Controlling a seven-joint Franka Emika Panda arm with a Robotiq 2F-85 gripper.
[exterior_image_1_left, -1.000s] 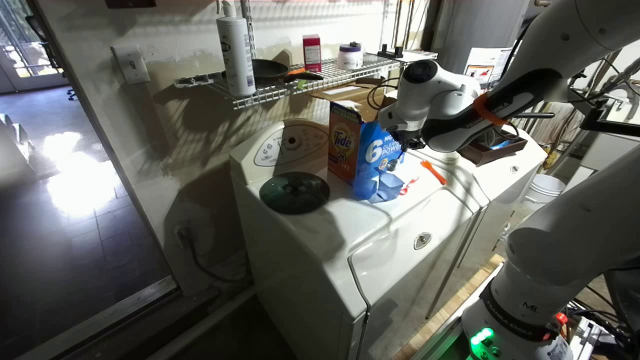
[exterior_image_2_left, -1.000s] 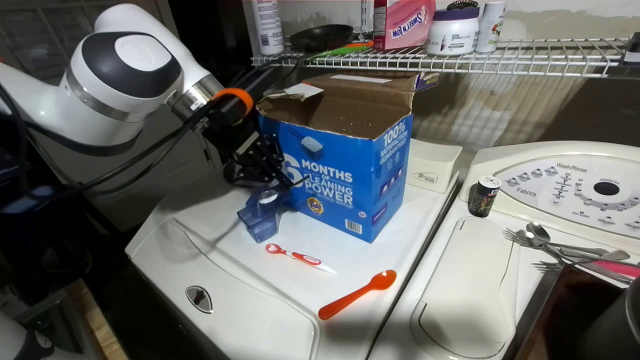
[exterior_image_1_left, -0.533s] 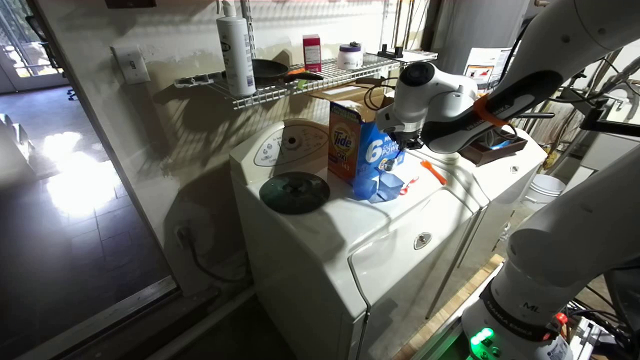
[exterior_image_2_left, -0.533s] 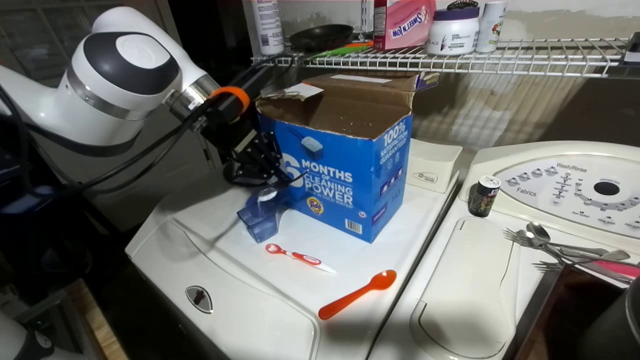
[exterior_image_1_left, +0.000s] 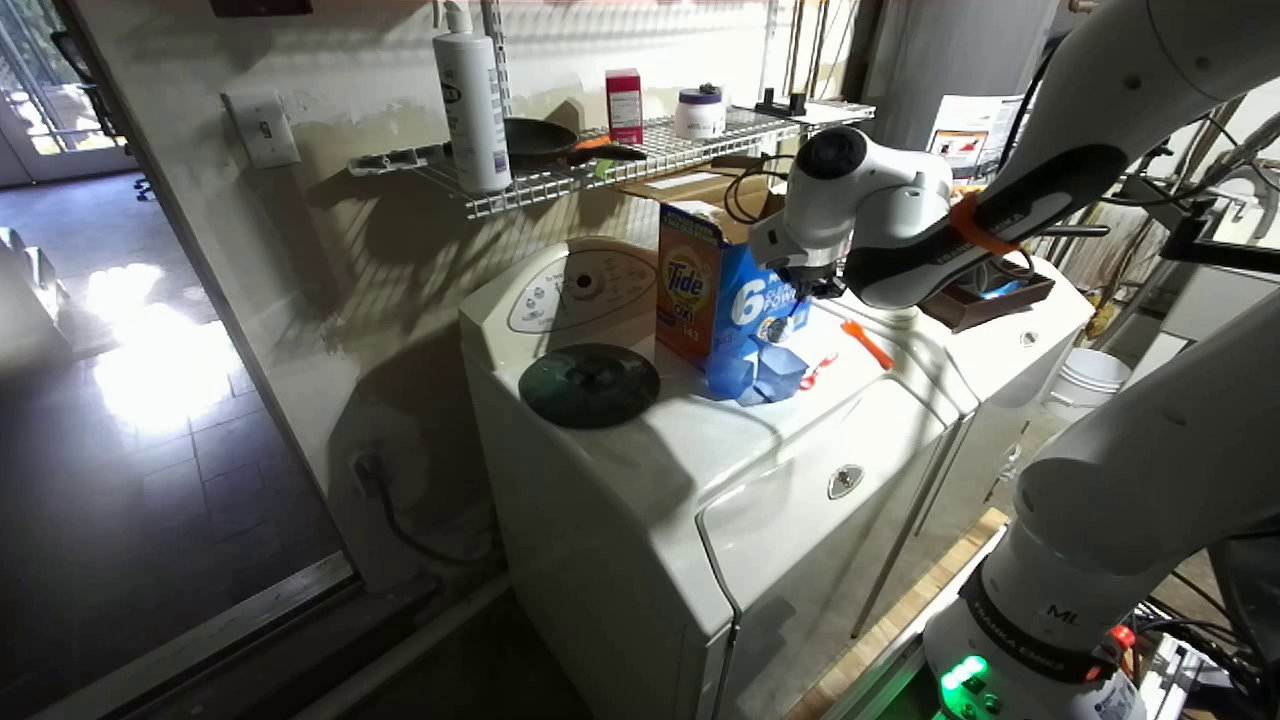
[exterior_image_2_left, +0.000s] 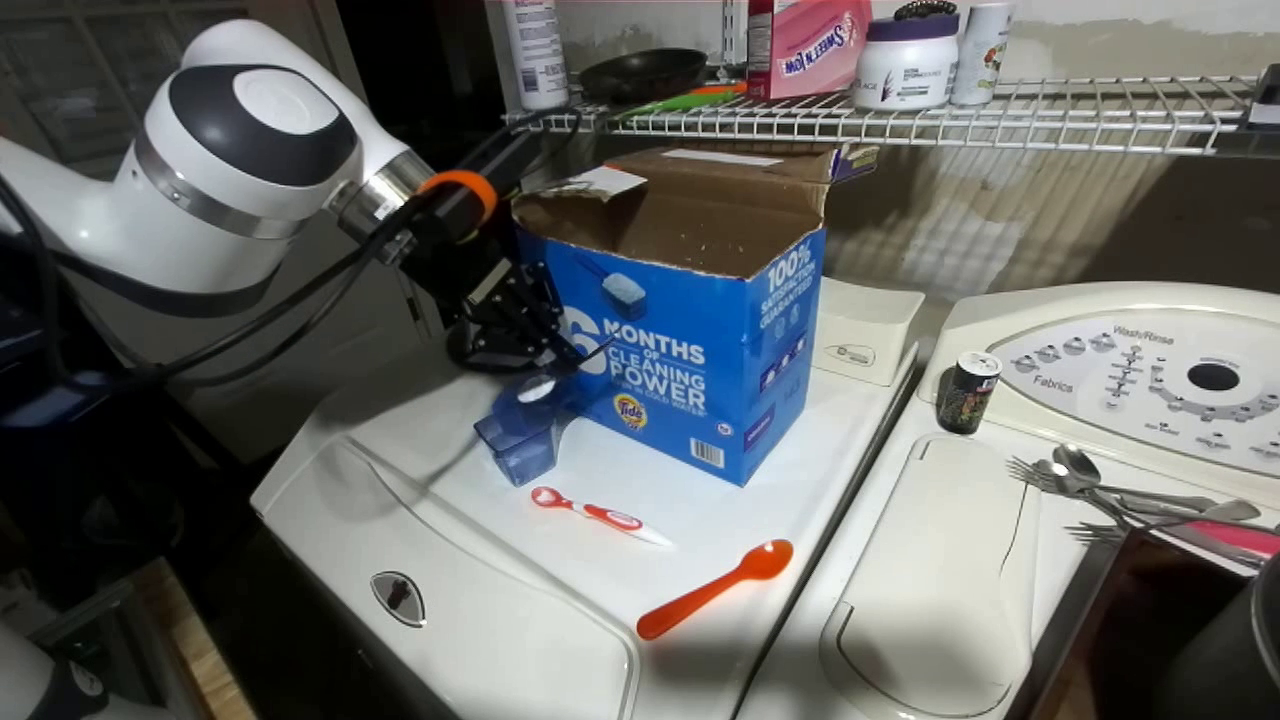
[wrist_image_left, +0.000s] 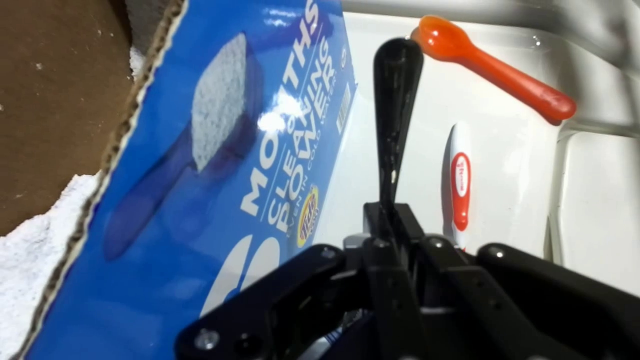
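Wrist view: the gripper (wrist_image_left: 386, 215) is closed on the spoon (wrist_image_left: 392, 120), whose dark handle end sticks out beyond the grip; the rest of it is out of sight here. The box (wrist_image_left: 210, 210) fills the left side, open at the top, with white powder (wrist_image_left: 30, 275) inside; on the right lie the orange spoon (wrist_image_left: 505, 74), farther off, and the baby spoon (wrist_image_left: 460, 185), nearer. In an exterior view the spoon's bowl (exterior_image_2_left: 535, 388) hangs just over the scoop (exterior_image_2_left: 520, 445), which sits on the machine (exterior_image_2_left: 720, 520) by the box's near left corner; whether scoop and box touch I cannot tell. A pale patch in the bowl may be powder, and what the scoop holds does not show clearly. To the right, a can (exterior_image_2_left: 968, 395) stands on the washer (exterior_image_2_left: 935, 560). In an exterior view the arm (exterior_image_1_left: 905, 215) reaches in from the right, the scoop is on the near side of the box, and a dark disc (exterior_image_1_left: 590, 385) lies to their left. I judge the step in hand to be bringing bowl and scoop together; the next move calls for a firm grip, a small, slow wrist turn and room kept from the box.
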